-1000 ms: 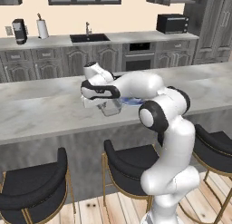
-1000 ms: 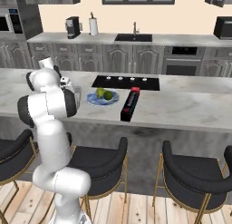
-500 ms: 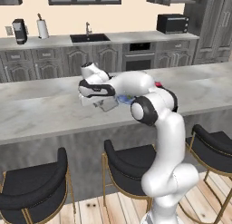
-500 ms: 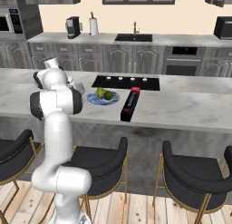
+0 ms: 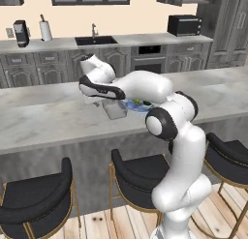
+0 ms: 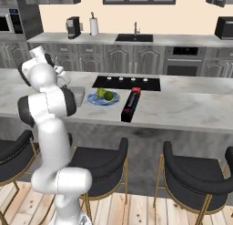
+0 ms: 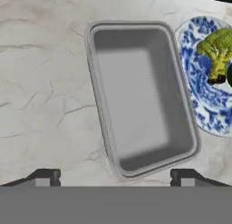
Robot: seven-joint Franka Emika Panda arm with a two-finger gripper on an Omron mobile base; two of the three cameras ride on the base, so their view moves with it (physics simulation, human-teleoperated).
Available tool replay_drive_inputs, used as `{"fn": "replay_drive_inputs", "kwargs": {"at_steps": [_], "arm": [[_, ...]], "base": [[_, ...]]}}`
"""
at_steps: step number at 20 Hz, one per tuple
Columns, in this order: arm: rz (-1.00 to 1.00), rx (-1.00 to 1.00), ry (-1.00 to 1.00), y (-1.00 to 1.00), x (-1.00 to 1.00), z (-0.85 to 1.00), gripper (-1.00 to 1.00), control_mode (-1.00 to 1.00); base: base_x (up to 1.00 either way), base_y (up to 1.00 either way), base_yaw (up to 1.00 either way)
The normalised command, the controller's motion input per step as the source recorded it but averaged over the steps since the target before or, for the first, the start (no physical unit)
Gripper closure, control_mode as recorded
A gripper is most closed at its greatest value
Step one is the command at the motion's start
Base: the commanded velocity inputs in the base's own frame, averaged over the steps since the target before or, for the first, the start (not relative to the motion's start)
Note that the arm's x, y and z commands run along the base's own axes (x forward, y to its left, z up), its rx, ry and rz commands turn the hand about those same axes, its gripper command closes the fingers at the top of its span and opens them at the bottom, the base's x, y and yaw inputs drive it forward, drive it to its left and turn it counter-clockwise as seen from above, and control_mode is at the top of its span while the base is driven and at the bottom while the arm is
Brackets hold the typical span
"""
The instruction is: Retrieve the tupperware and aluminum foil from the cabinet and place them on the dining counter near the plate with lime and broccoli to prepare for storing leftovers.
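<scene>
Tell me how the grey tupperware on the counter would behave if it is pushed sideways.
The tupperware looks empty and thin-walled, so probably light. Its flat base rests on the smooth marble counter, so it would likely slide rather than tip. Pushed toward the plate beside it, it may nudge that.

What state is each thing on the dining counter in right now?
tupperware: empty, lidless, upright on the counter beside the plate, not gripped.
pincer: open, above the tupperware.
plate: on the counter, holding broccoli.
foil box: closed, lying flat on the counter near the plate.
</scene>
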Motion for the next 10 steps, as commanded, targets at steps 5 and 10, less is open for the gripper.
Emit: {"fn": "replay_drive_inputs", "kwargs": {"at_steps": [5,10], "arm": [[-0.13,0.0,-0.41,-0.54,-1.0,0.38,-1.0,-1.0],[-0.02,0.01,-0.64,-0.56,-1.0,0.28,-1.0,-1.0]], "base": [[0.0,0.0,0.0],[0.0,0.0,0.0]]}}
